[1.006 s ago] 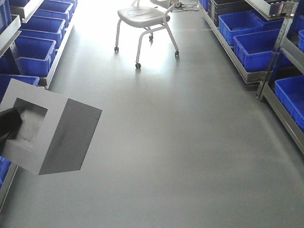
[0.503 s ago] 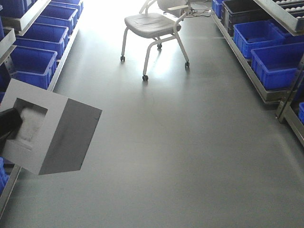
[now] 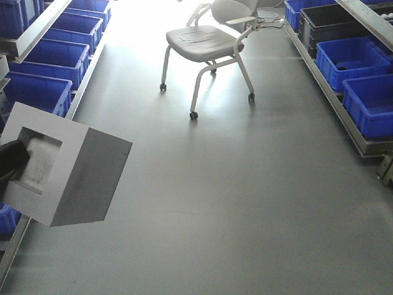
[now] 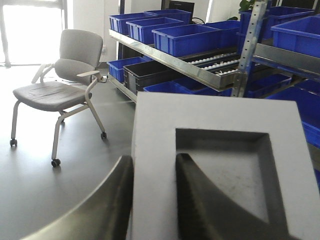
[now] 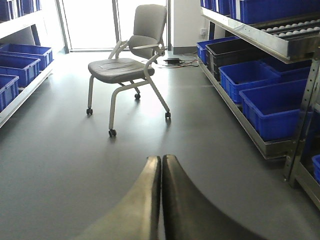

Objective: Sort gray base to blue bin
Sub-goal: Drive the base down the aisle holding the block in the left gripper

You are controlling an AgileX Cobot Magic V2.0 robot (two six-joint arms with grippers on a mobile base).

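My left gripper (image 4: 155, 157) is shut on the gray base (image 4: 210, 112), pinching one wall of its square recess: one finger lies inside the recess, the other outside. In the front view the gray base (image 3: 73, 178) hangs tilted at the left edge above the floor, with a black finger (image 3: 11, 161) reaching into its recess. My right gripper (image 5: 161, 157) is shut with nothing in it, held over bare floor. Several blue crates (image 3: 37, 58) line both sides of the aisle. I cannot tell which one is the blue bin.
A grey wheeled chair (image 3: 206, 40) stands in the aisle ahead. Low racks with blue crates run along the left (image 3: 80, 77) and right (image 3: 362, 67), with one black crate (image 3: 331, 21) on the right. A perforated steel post (image 4: 248, 45) holds the right shelving.
The chair and both racks have drifted down and to the right in the front view and look nearer. The gray base keeps its place in the left gripper.
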